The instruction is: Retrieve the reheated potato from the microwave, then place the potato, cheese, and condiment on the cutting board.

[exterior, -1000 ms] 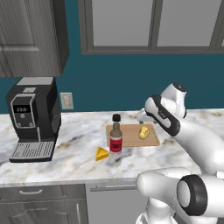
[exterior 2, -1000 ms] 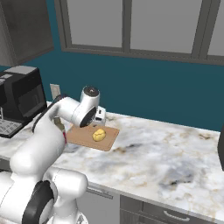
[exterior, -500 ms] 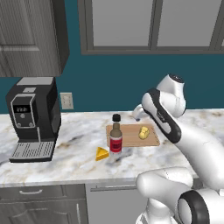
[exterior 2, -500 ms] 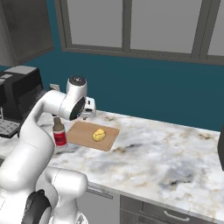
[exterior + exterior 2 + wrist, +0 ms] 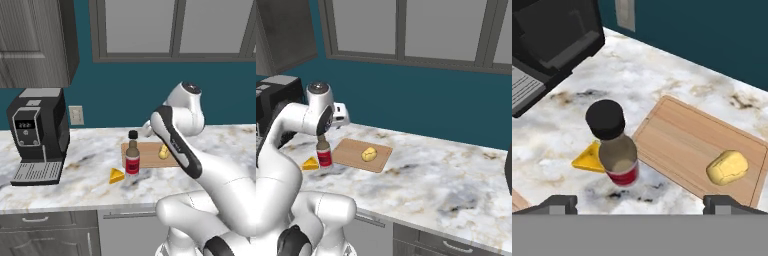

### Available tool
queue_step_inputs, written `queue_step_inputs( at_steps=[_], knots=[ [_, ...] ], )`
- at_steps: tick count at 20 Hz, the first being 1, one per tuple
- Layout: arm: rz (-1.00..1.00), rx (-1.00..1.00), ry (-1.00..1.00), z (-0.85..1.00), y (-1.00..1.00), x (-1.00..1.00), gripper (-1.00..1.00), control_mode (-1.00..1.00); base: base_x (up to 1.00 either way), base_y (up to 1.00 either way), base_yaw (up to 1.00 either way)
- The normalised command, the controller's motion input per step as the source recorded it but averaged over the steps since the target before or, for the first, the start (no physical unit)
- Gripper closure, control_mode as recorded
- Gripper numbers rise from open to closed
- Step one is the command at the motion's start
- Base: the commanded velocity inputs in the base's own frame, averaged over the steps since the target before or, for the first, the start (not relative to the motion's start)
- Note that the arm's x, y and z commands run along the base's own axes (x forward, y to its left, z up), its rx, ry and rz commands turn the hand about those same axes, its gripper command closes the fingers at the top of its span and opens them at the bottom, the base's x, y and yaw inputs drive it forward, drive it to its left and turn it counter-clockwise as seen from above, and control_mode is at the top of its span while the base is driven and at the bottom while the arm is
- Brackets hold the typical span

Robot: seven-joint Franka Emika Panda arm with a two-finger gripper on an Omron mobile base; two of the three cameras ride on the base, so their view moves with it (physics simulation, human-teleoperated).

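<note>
The potato (image 5: 727,167) lies on the cutting board (image 5: 682,145), toward the board's 4 o'clock corner in the hand view and alone on it; in the right base view the potato (image 5: 369,154) sits near the middle of the board (image 5: 351,151), and in the left base view it (image 5: 163,151) shows just past the arm's forearm on the board (image 5: 147,153). The bottle (image 5: 614,149) stands upright on the marble counter (image 5: 662,75), just off the board's edge at about 8 o'clock from the board in the hand view, its black cap toward the camera and its red label low down. In the left base view the bottle (image 5: 132,160) stands at the board's near left corner, close enough that I cannot tell whether it touches the wood. The cheese (image 5: 589,159) lies flat on the counter at 9 o'clock of the bottle, partly hidden behind it in the hand view; in the left base view the wedge (image 5: 116,175) is at 8 o'clock of the bottle, just beside it. The gripper (image 5: 639,202) hangs above the counter with its two dark fingertips (image 5: 559,203) spread wide at the bottom corners of the hand view, holding nothing, the bottle roughly between them further off. The coffee machine (image 5: 38,135) stands well apart at 9 o'clock on the counter in the left base view.
</note>
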Motion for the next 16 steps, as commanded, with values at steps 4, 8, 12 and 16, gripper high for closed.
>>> queue_step_inputs(
  at_steps=[4, 8, 12, 16],
  knots=[
    [0.03, -0.09, -0.16, 0.05, 0.53, 0.00, -1.00, -1.00, 0.00, 0.00, 0.00],
    [0.00, -0.09, -0.06, 0.04, 0.50, 0.11, -1.00, -1.00, 0.00, 0.00, 0.00],
    [0.00, -0.08, 0.00, 0.08, 0.28, 0.13, -1.00, -1.00, 0.00, 0.00, 0.00],
    [0.00, -0.08, 0.00, 0.03, 0.18, 0.14, -1.00, -1.00, 0.00, 0.00, 0.00]
  ],
)
